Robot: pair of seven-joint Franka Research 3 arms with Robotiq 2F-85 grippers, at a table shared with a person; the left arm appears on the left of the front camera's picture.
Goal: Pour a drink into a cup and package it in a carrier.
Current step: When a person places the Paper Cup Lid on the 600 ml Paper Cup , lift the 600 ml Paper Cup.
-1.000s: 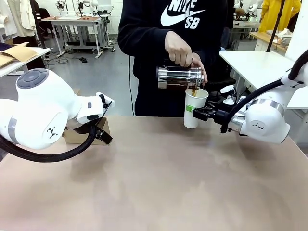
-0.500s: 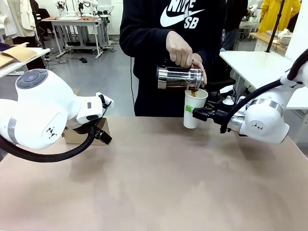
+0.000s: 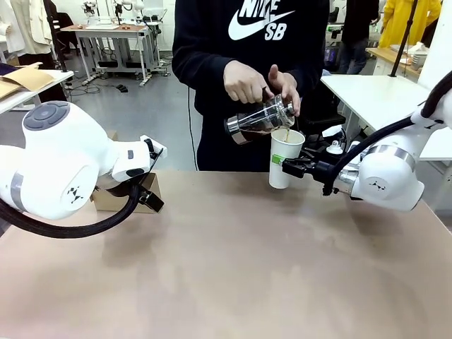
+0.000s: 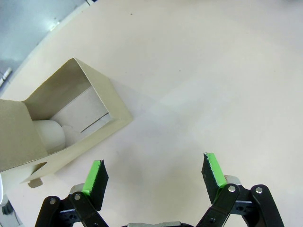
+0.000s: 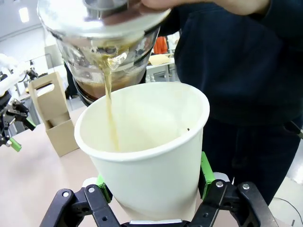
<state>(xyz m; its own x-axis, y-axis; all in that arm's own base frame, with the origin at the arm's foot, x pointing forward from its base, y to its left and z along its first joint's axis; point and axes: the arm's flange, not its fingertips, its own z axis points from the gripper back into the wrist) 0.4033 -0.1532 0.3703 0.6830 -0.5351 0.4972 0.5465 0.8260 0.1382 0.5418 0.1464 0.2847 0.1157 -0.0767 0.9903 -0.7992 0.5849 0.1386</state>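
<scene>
My right gripper (image 5: 152,182) clamps the tapered white paper cup (image 5: 156,142) as brown drink (image 5: 110,104) streams in from a glass carafe (image 5: 102,42). My left gripper (image 4: 154,172) gapes empty near the cardboard carrier (image 4: 75,132).

cup (image 5: 151,156) plain white, no print. drink (image 5: 110,104) amber-brown in the stream, darker brown in the carafe (image 3: 260,119) (clear glass, silver band). carrier (image 5: 64,136) brown cardboard. pads (image 4: 214,169) bright green, table (image 3: 233,268) beige. sweatshirt (image 3: 212,49) black with a white logo.
</scene>
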